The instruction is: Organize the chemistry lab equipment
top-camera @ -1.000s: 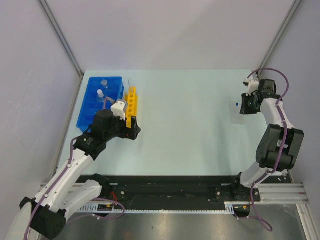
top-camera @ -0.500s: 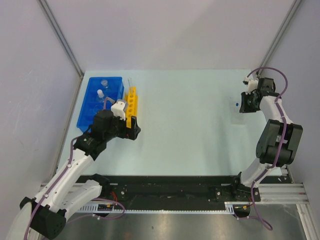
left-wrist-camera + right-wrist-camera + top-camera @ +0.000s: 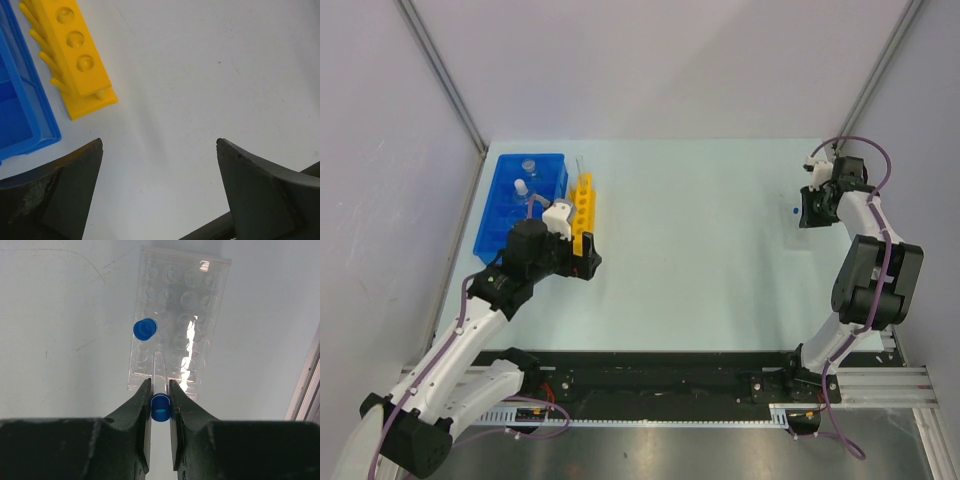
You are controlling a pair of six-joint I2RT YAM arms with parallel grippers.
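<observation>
My right gripper is shut on a small clear dropper with a blue cap, which points down at the clear flat slide with its round wells. A second blue-capped dropper stands at the slide's left edge. From above, the right gripper hangs at the table's far right. My left gripper is open over bare table, just past the near end of the yellow tube rack, with the blue tray beside it. Small glass flasks sit in the tray.
Thin clear tubes stand at the far end of the yellow rack. Grey walls enclose the table on the left, back and right. A metal rail runs along the table's right edge near the slide.
The right arm's elbow has drawn slightly toward the far side; its gripper stays shut on the dropper over the slide. The left arm has not moved.
</observation>
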